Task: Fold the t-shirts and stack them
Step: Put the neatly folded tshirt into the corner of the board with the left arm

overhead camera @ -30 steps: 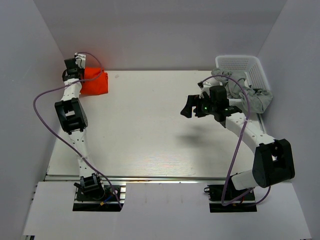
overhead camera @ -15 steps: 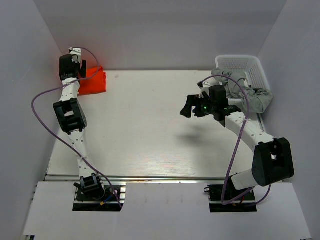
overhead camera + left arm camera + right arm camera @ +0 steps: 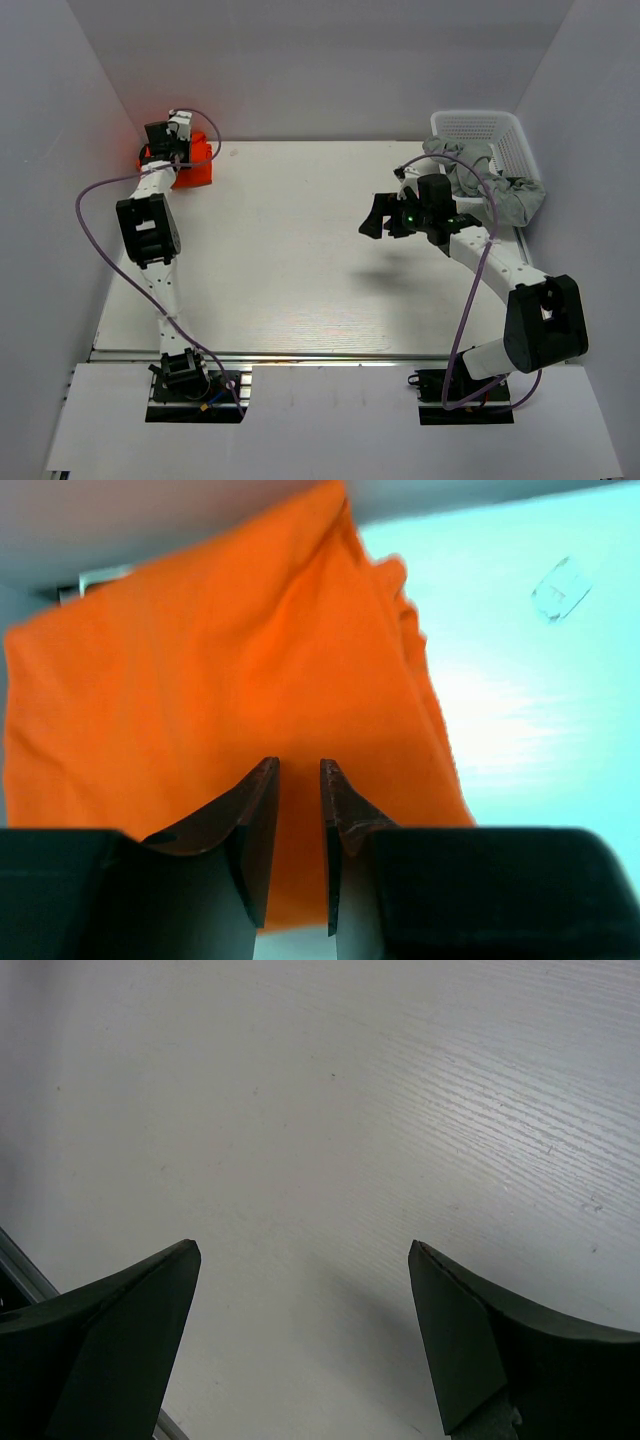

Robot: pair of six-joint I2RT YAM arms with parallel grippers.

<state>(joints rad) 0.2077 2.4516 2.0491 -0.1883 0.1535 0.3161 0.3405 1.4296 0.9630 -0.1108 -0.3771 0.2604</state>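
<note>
The orange-red t-shirt lies folded in the table's far left corner; it fills the left wrist view. My left gripper hovers over it, its jaws almost together with only a narrow slit and no cloth between them. Pale grey t-shirts lie crumpled in and over the white lattice basket at the far right. My right gripper hangs wide open and empty above bare table left of the basket; in its wrist view only the white tabletop and a bit of the metal rail show.
White walls close in the table at the back and on both sides; the orange shirt lies close to the left and back walls. A purple cable loops off each arm. The table's metal front rail runs along the near edge.
My left gripper has swung right over the orange shirt, which now shows less, bunched closer to the corner. My right gripper has barely moved.
</note>
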